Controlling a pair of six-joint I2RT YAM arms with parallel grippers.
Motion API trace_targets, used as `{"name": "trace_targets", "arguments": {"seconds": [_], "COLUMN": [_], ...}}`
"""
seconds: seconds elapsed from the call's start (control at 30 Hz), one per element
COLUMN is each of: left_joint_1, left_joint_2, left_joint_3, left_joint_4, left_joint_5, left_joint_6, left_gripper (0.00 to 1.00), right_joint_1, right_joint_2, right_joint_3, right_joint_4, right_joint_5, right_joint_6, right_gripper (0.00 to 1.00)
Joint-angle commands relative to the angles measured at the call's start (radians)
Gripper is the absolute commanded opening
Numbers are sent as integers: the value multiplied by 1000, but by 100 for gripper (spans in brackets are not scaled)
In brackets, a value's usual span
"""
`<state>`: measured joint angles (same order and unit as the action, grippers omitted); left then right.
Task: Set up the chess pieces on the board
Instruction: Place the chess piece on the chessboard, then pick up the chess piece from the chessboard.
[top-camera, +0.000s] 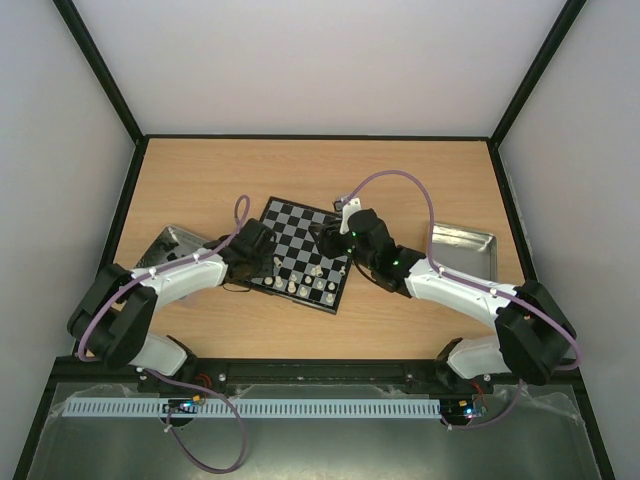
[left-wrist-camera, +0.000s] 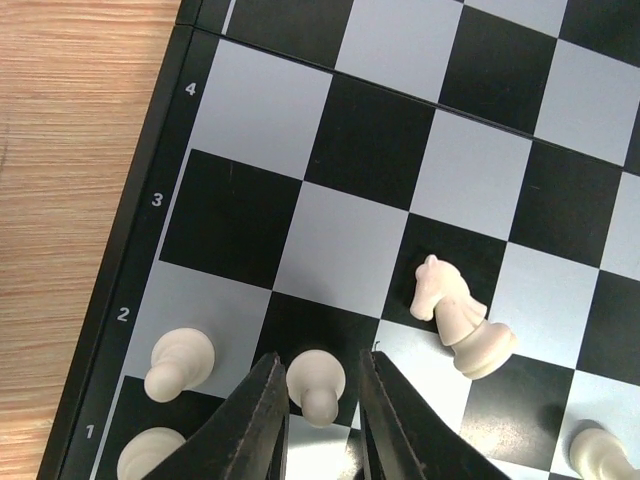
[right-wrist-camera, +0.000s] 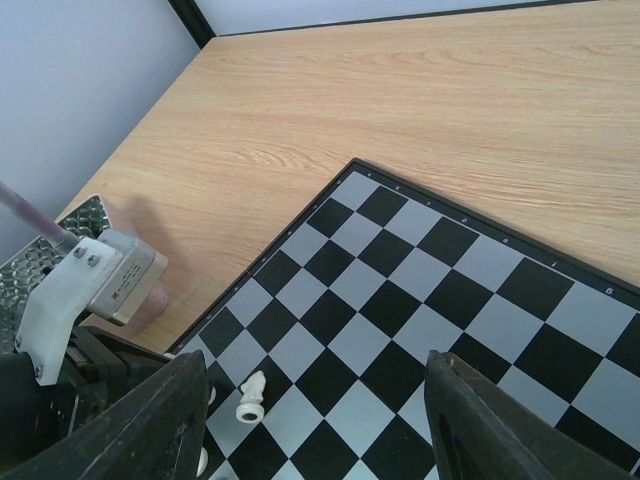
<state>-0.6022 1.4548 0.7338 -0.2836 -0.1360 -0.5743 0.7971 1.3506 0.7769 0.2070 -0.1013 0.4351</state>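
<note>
The board (top-camera: 291, 224) lies tilted at the table's middle, with several cream-white chess pieces (top-camera: 306, 287) along its near edge. In the left wrist view my left gripper (left-wrist-camera: 320, 372) straddles an upright white pawn (left-wrist-camera: 316, 385) on a black square in row 2. Its jaws stand slightly open, with a thin gap on each side of the pawn. A white knight (left-wrist-camera: 455, 310) lies on its side one square to the right. Another pawn (left-wrist-camera: 178, 362) stands to the left. My right gripper (right-wrist-camera: 318, 360) hovers wide open and empty over the board (right-wrist-camera: 420, 300), to the right of the fallen knight (right-wrist-camera: 250, 395).
A silver tray (top-camera: 176, 241) sits left of the board under the left arm, and another tray (top-camera: 463, 245) sits at the right. More white pieces (left-wrist-camera: 150, 455) stand in row 1. The left arm's wrist (right-wrist-camera: 95, 285) is close to the right gripper's left finger.
</note>
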Motion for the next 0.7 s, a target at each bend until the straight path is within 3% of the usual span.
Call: {"name": "trace_targets", "arguments": {"seconds": [0.0, 0.23, 0.43, 0.67], "left_joint_1": [-6, -3, 20, 37], "left_joint_2": [-28, -115, -273, -475], "left_joint_3": [37, 70, 73, 39], "left_joint_4": [-38, -78, -88, -80], "left_joint_5": [7, -44, -101, -182], "left_joint_6": [5, -30, -65, -82], "left_gripper": [23, 26, 33, 45], "right_joint_1": [0, 0, 5, 69], "right_joint_2": [3, 77, 259, 478], "right_joint_3": [37, 135, 294, 475], "right_joint_4": [-34, -162, -321, -491], "right_joint_5": [1, -47, -179, -191], "right_joint_6": [15, 49, 50, 2], "right_gripper": [59, 58, 53, 48]}}
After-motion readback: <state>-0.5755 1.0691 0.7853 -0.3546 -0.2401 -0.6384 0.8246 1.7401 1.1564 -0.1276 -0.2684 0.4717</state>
